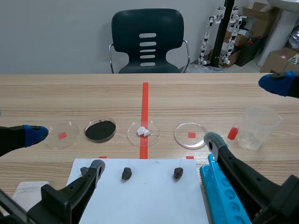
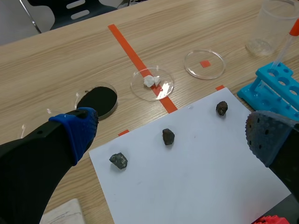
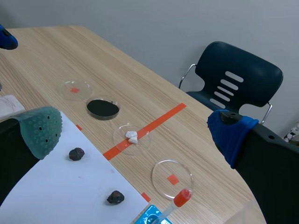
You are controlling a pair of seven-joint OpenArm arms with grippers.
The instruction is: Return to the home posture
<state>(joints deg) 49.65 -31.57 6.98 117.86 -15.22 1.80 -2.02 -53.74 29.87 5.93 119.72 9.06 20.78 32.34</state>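
My left gripper (image 1: pixel 65 150) hangs open low at the left. One blue-padded finger is beside the leftmost clear dish, the other over the corner of a white sheet (image 1: pixel 140 196). My right gripper (image 1: pixel 243 112) is open too, spread wide above the right side of the table. Nothing is between either pair of fingers. In the left wrist view the left gripper (image 2: pixel 170 135) spans the sheet (image 2: pixel 196 186) and its three dark rocks (image 2: pixel 118 160). In the right wrist view the right gripper (image 3: pixel 135 130) is raised above the dishes.
Several petri dishes stand in a row: one with black powder (image 1: pixel 100 130), one with white lumps (image 1: pixel 143 132), two bare (image 1: pixel 190 135). A clear cup (image 1: pixel 257 127), a red-bulbed dropper (image 1: pixel 232 133) and a blue tube rack (image 1: pixel 222 196) sit at the right. A chair (image 1: pixel 147 42) stands behind.
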